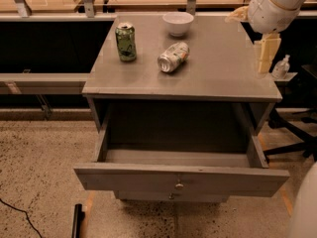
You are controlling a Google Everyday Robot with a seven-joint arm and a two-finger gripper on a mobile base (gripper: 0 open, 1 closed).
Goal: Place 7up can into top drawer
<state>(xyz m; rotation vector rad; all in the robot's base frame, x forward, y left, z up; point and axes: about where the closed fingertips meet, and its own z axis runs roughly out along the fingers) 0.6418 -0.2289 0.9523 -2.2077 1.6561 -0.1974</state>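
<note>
Hand at upper right of view, hanging pointing down from the white arm, over the right edge of the grey desk. It sits above the desk surface, contact with it not clear. Cannot tell how far the hand is open; nothing seen held in it.

7up can lies on its side on the desk, well to the view-left of the hand, at about the hand's level in the view, well apart from it. Silver with green patches, its round end facing the camera and slightly left.

Dark green can stands upright, further left from the hand than the 7up can, near it but not touching. White bowl upright behind the 7up can, up and left from the hand, near the desk's back edge.

Top drawer pulled out wide open, below and left of the hand, front panel toward the camera with a small round knob at its middle. Grey inner floor and side walls in view.

Small clear bottle just beside the hand on its view-right, off the desk. Speckled floor below, black cable at lower left.
</note>
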